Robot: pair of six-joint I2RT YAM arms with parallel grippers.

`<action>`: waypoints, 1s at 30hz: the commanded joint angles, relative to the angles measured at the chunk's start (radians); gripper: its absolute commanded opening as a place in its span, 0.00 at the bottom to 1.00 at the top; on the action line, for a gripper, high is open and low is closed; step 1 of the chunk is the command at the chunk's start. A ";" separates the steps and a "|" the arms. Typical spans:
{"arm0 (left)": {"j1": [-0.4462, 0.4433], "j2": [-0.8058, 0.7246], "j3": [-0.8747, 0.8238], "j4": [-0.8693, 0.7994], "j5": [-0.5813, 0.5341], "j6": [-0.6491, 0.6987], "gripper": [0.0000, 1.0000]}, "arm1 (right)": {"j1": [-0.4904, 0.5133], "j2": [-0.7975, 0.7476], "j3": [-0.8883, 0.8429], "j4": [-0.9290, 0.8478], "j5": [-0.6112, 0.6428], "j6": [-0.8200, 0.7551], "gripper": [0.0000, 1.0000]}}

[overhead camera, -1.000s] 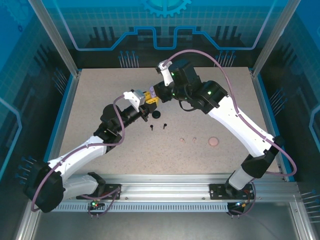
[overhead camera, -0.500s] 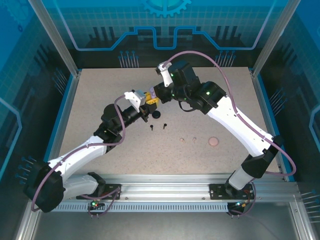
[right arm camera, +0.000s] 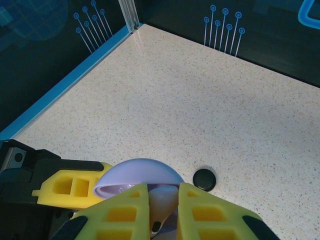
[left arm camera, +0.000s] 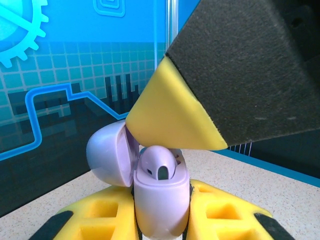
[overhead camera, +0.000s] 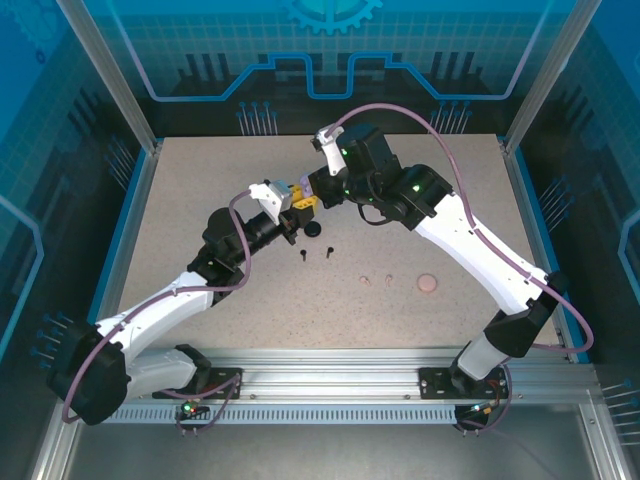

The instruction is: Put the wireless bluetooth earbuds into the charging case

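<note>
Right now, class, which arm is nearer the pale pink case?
Right. The right arm runs just right of the pale pink case; the left arm lies well left of it.

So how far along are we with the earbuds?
Done: one lilac earbud sits in its socket in the lilac case. In hand: left gripper holds the open lilac case, and right gripper seems to pinch a lilac earbud at its socket. Remaining: two black earbuds and two pink earbuds lie loose on the table by the black case and pink case.
</note>
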 commanded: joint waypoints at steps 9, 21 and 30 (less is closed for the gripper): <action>-0.006 0.000 0.044 0.059 0.013 0.014 0.00 | -0.004 0.036 0.037 -0.032 -0.047 0.017 0.21; -0.007 -0.005 0.041 0.060 0.012 0.012 0.00 | -0.027 0.037 0.063 -0.020 -0.071 0.075 0.33; -0.007 0.000 0.031 0.063 0.006 0.010 0.00 | -0.077 -0.042 0.045 0.018 -0.085 0.152 0.58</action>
